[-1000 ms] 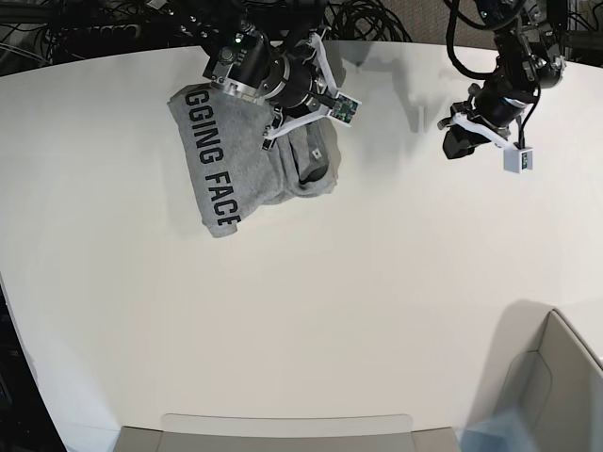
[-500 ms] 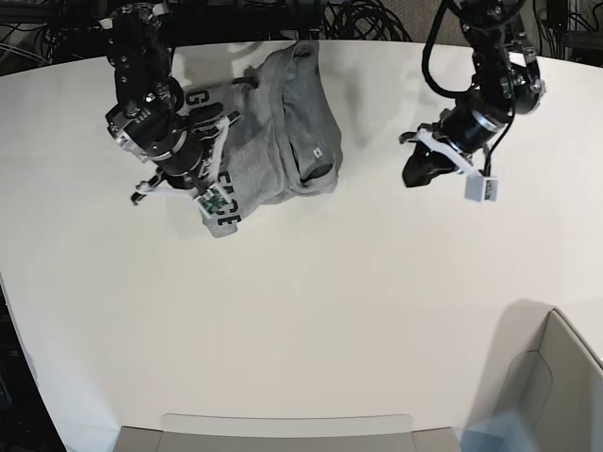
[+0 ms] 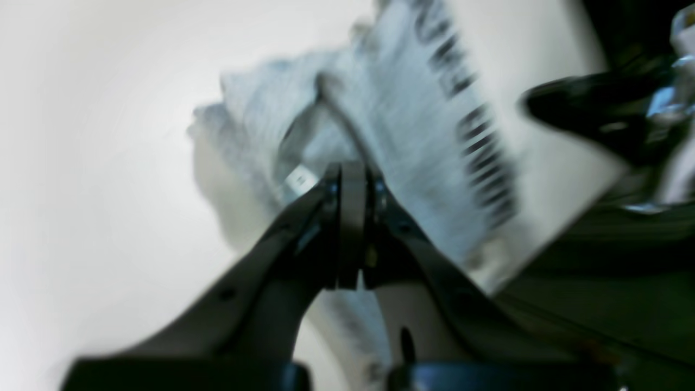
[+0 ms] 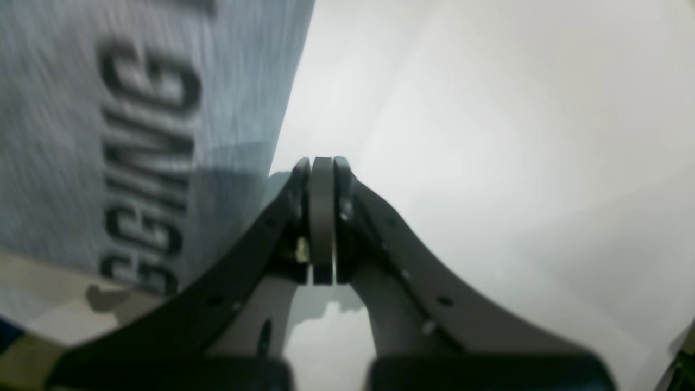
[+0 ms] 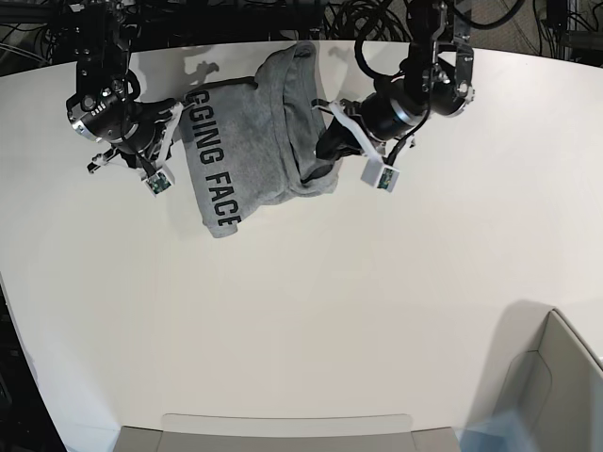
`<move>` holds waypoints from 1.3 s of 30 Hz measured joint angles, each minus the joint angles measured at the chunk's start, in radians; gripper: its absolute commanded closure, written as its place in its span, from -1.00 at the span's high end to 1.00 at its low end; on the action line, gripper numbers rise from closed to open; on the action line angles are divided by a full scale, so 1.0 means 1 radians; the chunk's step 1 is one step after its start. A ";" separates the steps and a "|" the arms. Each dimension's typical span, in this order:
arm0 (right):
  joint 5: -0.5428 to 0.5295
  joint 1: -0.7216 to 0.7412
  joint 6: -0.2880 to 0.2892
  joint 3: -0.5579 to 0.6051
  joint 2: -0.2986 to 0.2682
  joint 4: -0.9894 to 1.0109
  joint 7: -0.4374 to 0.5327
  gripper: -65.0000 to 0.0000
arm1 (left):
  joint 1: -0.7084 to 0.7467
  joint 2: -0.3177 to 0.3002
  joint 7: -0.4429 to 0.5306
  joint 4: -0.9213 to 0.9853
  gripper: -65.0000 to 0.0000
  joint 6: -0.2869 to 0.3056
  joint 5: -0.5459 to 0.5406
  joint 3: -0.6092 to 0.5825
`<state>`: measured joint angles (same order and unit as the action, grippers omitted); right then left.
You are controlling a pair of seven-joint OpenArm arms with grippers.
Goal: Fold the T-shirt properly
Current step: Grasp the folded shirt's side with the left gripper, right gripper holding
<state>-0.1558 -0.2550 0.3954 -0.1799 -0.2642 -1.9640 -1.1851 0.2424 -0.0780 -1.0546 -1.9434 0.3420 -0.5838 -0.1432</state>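
Observation:
The heather-grey T-shirt (image 5: 250, 141) lies bunched and partly folded near the table's far edge. Its black lettering faces up along its left side. My left gripper (image 5: 327, 143) is shut, with its tips at the bundle's right edge, over a dark fold. In the blurred left wrist view that gripper (image 3: 353, 171) has its pads pressed together in front of the T-shirt (image 3: 412, 108), and no cloth shows between them. My right gripper (image 5: 175, 115) is shut just left of the lettering. The right wrist view shows this gripper (image 4: 323, 163) over bare table beside the T-shirt (image 4: 54, 136).
The white table (image 5: 330, 282) stretches wide toward the front. A grey bin (image 5: 556, 377) stands at the front right corner. Black cables (image 5: 367, 19) crowd the space behind the far edge. A flat grey tray edge (image 5: 283, 428) shows at the bottom.
My left arm has swung left across the table to the shirt's right edge. My right arm has drawn left off the lettering to just beside the shirt.

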 measured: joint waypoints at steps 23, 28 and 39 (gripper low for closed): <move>-0.003 -0.082 0.000 0.203 0.004 0.054 0.007 -1.00 | -0.344 0.006 0.087 0.449 -1.00 -0.012 0.112 0.153; -0.010 -0.080 0.000 0.162 0.008 -0.030 0.050 -1.00 | -0.338 0.000 0.028 0.327 -1.00 -0.010 0.111 0.153; -0.005 0.163 0.000 0.017 0.005 0.017 0.085 -1.00 | -0.077 -0.005 0.019 0.019 -1.00 -0.005 0.114 -0.047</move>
<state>-0.1612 -0.0925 0.3954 -0.1631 -0.2596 -1.9469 -1.0996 0.1658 -0.0834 -1.0351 -1.9240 0.3367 -0.4702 -0.1898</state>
